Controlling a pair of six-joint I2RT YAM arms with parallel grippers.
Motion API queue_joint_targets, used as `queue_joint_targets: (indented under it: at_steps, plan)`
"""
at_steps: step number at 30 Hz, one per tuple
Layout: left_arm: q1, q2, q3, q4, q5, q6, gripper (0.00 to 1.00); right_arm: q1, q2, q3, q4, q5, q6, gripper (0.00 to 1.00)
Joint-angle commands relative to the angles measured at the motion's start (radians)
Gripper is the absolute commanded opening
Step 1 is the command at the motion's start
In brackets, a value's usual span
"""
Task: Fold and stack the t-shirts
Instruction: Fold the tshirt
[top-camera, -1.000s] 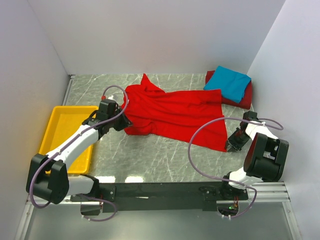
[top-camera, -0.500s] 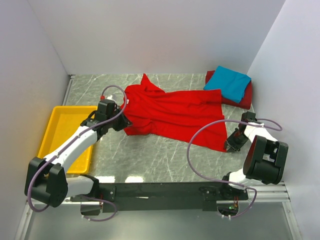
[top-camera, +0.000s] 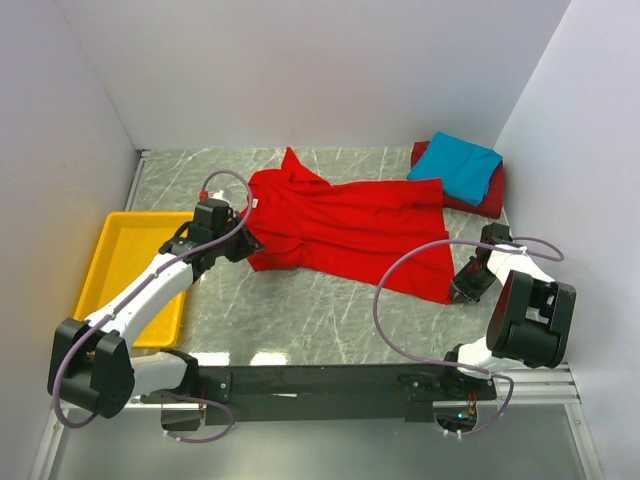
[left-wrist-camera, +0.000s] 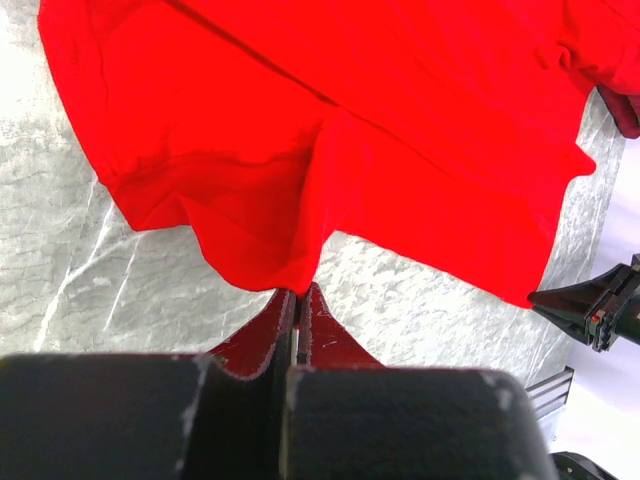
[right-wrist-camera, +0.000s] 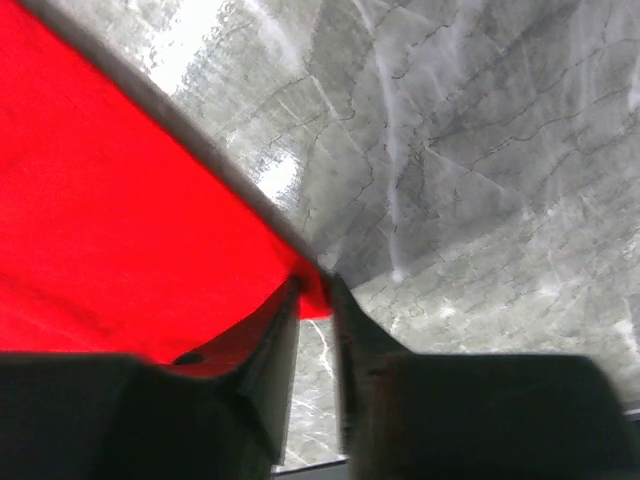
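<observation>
The left gripper was found pressed together on a fold at the near left edge of the bright red shirt, with cloth bunched at the fingertips. The right gripper was nipped onto the shirt's near right corner, a thin tongue of cloth caught between its jaws with only a narrow gap showing. The right hold sat low, close to the table, the left one well above it.

The shirt lay spread across the middle of the table, unfolded and wrinkled, its long side running from left to right between the two arms. In my judgement the two holds at opposite ends of the near edge were taken so that the edge could be lifted evenly and carried over in a first fold.

The turquoise shirt lay folded on top of the darker red shirt at the far right corner, well apart from both grippers, which suggests that this is the stack the red shirt is meant to join. The yellow tray sat at the left edge, beneath the left arm, taking no part.
</observation>
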Motion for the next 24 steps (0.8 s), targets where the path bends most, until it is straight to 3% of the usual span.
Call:
queue_joint_targets:
  at_steps: [1, 3, 9, 24]
  plan:
    - [0.004, -0.032, 0.005, 0.011, -0.003, -0.005, 0.0, 0.007, 0.022, -0.026, 0.037, 0.021, 0.012, 0.2]
    - [0.004, -0.037, 0.002, 0.014, -0.003, -0.005, 0.0, 0.008, 0.031, -0.023, 0.042, 0.022, 0.012, 0.1]
    - [0.004, -0.049, -0.01, 0.014, -0.003, -0.006, 0.0, 0.012, 0.034, -0.017, 0.046, 0.013, 0.007, 0.0]
    - [0.004, -0.193, 0.007, -0.141, -0.066, -0.037, 0.0, 0.105, -0.134, 0.106, -0.212, -0.056, 0.02, 0.0]
